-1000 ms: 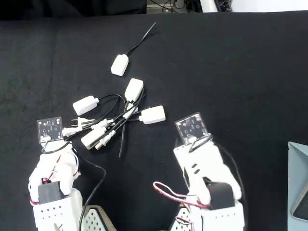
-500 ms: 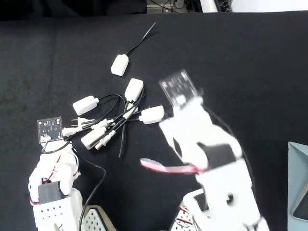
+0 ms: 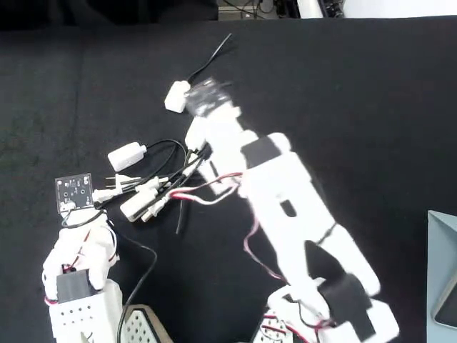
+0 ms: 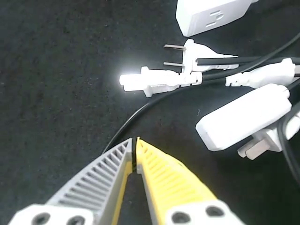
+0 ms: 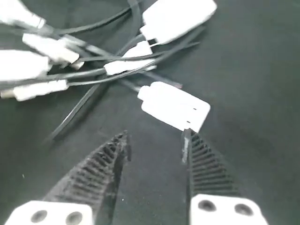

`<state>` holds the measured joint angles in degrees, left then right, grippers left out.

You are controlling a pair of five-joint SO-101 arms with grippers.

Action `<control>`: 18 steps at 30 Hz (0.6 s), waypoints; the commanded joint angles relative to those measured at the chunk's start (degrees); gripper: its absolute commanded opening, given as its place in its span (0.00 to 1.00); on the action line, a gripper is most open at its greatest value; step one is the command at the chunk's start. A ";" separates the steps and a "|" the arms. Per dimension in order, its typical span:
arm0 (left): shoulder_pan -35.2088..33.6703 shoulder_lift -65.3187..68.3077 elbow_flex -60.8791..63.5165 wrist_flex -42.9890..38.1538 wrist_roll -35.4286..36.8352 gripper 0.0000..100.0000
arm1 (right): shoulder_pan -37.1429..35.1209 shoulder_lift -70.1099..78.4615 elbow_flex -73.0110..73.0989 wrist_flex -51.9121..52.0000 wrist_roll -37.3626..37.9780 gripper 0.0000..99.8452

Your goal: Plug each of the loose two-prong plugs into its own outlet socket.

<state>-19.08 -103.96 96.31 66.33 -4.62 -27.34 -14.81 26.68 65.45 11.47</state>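
Several white outlet sockets [image 3: 127, 155] and white two-prong plugs [image 3: 118, 182] on black cords lie tangled on the black table. My right arm [image 3: 275, 182] stretches over the pile, covering part of it. Its gripper [image 5: 154, 138] is open, and one socket [image 5: 174, 107] lies just beyond the black fingertips; another socket [image 5: 178, 18] sits farther off. My left gripper [image 4: 136, 141] is shut at the near-left edge of the pile, its tips right beside a black cord [image 4: 140, 110]. Ahead of it lie a plug [image 4: 187, 54] with bare prongs, a slim white connector [image 4: 150, 82] and two sockets [image 4: 243, 117].
One socket [image 3: 178, 96] with a short cord lies apart at the far side of the pile. A grey-blue container [image 3: 443, 271] stands at the right edge. The black cloth [image 3: 371, 107] stretches bare to the right and far left.
My right arm has swung from the near centre out and leftward over the pile, now covering the socket that lay in the middle. The left arm has kept still.
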 commanded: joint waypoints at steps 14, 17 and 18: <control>-0.48 -0.44 1.01 -0.97 0.18 0.03 | -5.71 27.91 -19.91 -5.63 -31.65 0.19; -0.48 -0.44 1.01 -0.97 0.18 0.03 | -5.71 34.15 -25.63 -3.16 -33.32 0.19; -0.48 -0.44 1.01 -0.97 0.18 0.03 | -5.71 35.91 -27.47 -2.02 -33.58 0.19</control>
<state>-19.08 -103.96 96.31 66.33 -4.62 -32.26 16.04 8.04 60.35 -19.82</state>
